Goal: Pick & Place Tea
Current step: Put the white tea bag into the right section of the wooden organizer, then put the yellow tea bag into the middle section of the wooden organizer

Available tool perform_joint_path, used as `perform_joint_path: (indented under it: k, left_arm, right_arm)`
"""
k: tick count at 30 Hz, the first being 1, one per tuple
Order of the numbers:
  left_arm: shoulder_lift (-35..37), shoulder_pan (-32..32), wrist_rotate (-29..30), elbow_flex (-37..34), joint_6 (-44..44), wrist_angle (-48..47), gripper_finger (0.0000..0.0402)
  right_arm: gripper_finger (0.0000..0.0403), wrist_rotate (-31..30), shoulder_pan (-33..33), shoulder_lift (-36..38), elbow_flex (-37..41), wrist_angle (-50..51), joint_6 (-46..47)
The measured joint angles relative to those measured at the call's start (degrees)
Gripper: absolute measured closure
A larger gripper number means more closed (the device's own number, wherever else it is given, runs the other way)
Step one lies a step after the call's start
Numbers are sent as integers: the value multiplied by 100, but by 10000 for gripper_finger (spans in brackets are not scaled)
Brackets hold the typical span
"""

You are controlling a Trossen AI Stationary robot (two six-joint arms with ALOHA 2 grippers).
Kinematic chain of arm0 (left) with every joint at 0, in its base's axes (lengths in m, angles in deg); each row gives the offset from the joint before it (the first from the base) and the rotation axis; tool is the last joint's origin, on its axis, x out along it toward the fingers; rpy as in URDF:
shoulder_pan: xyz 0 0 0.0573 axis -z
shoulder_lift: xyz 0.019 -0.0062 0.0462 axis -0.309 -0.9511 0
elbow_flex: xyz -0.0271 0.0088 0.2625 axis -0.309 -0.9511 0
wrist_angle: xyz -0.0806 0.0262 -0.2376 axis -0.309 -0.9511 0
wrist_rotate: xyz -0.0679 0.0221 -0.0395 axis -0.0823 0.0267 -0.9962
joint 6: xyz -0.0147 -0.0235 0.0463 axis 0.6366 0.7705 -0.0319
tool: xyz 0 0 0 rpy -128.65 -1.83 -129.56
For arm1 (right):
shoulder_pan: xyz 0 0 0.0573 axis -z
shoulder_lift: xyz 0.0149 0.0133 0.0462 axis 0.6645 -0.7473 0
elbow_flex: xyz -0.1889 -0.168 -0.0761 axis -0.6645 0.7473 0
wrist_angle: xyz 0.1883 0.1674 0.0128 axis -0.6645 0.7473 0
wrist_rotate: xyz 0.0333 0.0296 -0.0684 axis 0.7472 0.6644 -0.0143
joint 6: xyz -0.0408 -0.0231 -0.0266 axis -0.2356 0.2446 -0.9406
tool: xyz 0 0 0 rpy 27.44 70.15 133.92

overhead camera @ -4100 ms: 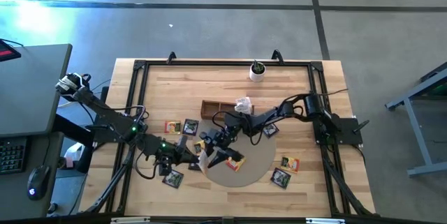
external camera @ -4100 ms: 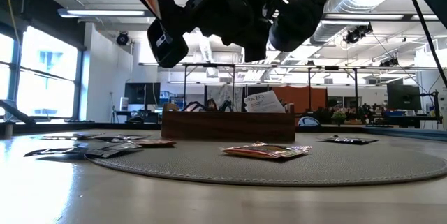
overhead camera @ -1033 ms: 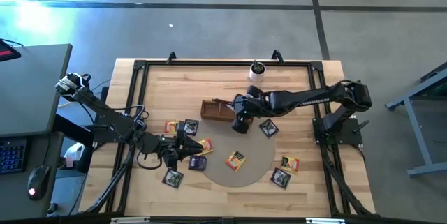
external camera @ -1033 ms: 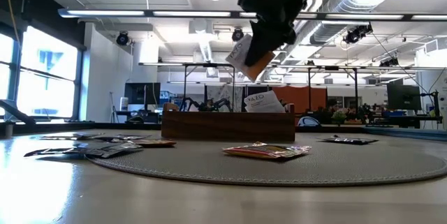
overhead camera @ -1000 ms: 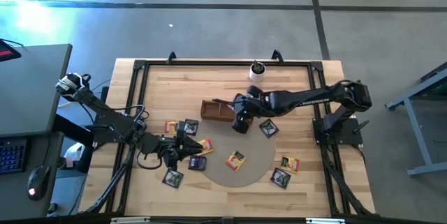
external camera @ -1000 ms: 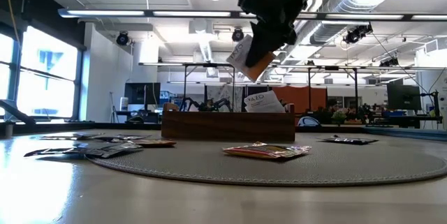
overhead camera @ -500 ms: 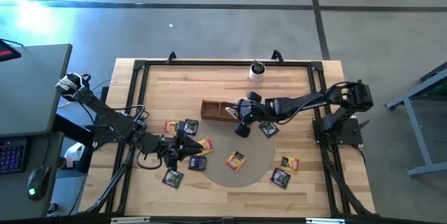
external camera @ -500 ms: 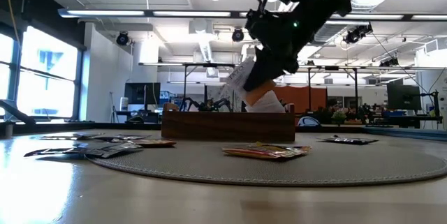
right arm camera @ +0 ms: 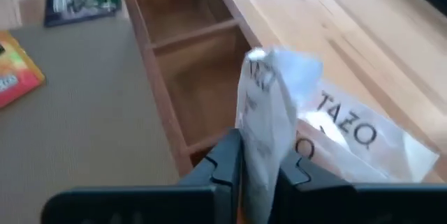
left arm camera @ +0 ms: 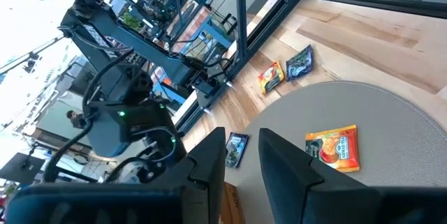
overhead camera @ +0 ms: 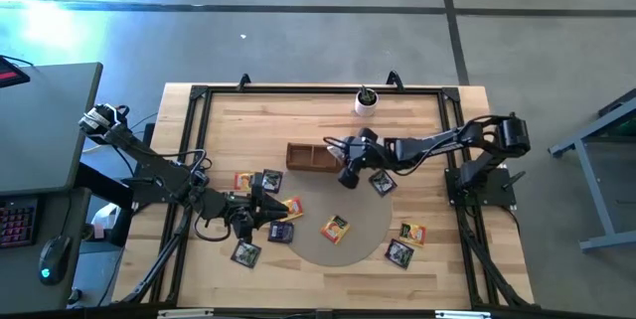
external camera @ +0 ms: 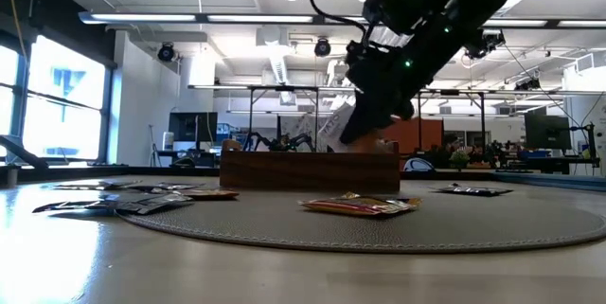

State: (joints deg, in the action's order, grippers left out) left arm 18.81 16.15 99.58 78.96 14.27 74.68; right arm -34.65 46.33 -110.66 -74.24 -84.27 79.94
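My right gripper (right arm camera: 262, 172) is at the right end of the wooden box (overhead camera: 310, 157), shut on a whitish tea sachet (right arm camera: 264, 112). A second whitish sachet printed TAZO (right arm camera: 349, 135) leans in the same compartment. Several orange and dark sachets lie flat on the table, among them an orange one (overhead camera: 336, 228) on the round grey mat (overhead camera: 348, 249). My left gripper (left arm camera: 244, 160) hovers open with nothing between its fingers, above the sachets at the mat's left (overhead camera: 281, 231). My right gripper pinches the whitish sachet by its flat faces (right arm camera: 253, 155) between the two fingers, slanting down from the table's right. The sachet stands on edge above the fingers, over the box's end compartment. Its lower end is hidden by the fingers.
A small white cup with a plant (overhead camera: 366, 101) stands at the far edge. More sachets lie at the near right (overhead camera: 411, 232) and left (overhead camera: 245, 252). A black frame runs around the table's edges (overhead camera: 199, 95).
My right gripper has come down toward the wooden box with the whitish sachet and tipped further downward. The sachet, earlier well above the box, now sits low at the box's right end beside the TAZO sachet.
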Motion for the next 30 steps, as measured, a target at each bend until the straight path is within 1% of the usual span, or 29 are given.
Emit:
perform_joint_path:
  k: [6, 10, 14, 17, 19, 20, 23, 26, 28, 30]
  left_arm:
    - [0, 0, -1, 0, 0, 0, 316]
    - [0, 0, -1, 0, 2, 0, 316]
    - [0, 0, -4, 0, 2, 2, 316]
    - [0, 0, -6, -2, 2, 0, 316]
    - [0, 0, -10, -2, 2, -1, 316]
    - [0, 0, -17, -2, 2, 1, 316]
    - [0, 0, -17, -2, 4, 2, 316]
    - [0, 0, -17, -2, 84, 2, 316]
    - [0, 0, -17, -2, 258, 2, 316]
    - [0, -2, 26, -2, 477, 4, 316]
  right_arm:
    - [322, 53, -9, 0, 0, -84, -350]
    - [288, -258, -7, 74, 2, 64, -575]
    - [269, -749, -12, 475, 2, 142, -1055]
    - [266, -892, -22, 909, 2, 146, -1152]
    - [268, -782, -22, 1241, 0, 146, -1102]
    - [270, -633, -27, 1399, 0, 146, -1066]
    - [278, -40, -161, 1761, -2, 140, -890]
    - [285, 553, -521, 1864, -2, 141, -740]
    - [285, 654, -877, 1840, -2, 157, -663]
    - [284, 569, -1248, 1776, -2, 143, -724]
